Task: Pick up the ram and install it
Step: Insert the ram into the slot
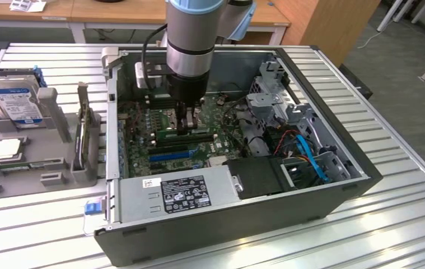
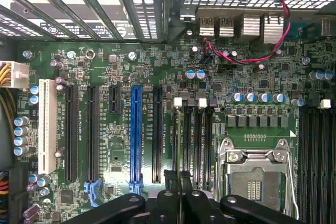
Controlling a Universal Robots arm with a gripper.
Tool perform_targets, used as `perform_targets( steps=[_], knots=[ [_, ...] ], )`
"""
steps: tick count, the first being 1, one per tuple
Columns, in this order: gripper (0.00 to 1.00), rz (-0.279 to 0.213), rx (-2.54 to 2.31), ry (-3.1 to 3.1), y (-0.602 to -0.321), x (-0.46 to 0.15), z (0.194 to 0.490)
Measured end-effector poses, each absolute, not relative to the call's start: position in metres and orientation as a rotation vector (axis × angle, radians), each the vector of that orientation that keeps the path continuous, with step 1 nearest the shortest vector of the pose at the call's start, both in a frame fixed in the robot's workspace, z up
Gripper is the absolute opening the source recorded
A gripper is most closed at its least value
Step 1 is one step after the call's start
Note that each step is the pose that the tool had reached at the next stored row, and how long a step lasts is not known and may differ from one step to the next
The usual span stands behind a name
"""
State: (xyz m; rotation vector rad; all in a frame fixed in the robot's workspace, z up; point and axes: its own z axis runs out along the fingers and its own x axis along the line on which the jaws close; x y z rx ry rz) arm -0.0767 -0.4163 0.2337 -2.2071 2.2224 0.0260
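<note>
Open computer case [image 1: 234, 238] on slatted table [image 1: 391, 235]; motherboard [image 2: 79, 61] exposed inside. Gripper [image 1: 190, 130] low over board, fingers drawn narrow, apparently pinching top edge of ram [image 1: 169, 135]. Ram directly beneath tool, standing on edge at black memory slots [image 2: 202, 145] beside CPU socket [image 2: 254, 177]. Long axis parallel to slots, running left to right across exterior view. Depth of seating not discernible.
</note>
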Motion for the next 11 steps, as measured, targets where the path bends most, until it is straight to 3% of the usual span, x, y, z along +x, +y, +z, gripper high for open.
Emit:
perform_targets(
  steps=[11],
  knots=[
    [0.12, 0.026, -2.207, 2.222, -0.4164, -0.0752, 0.2282]
  ],
)
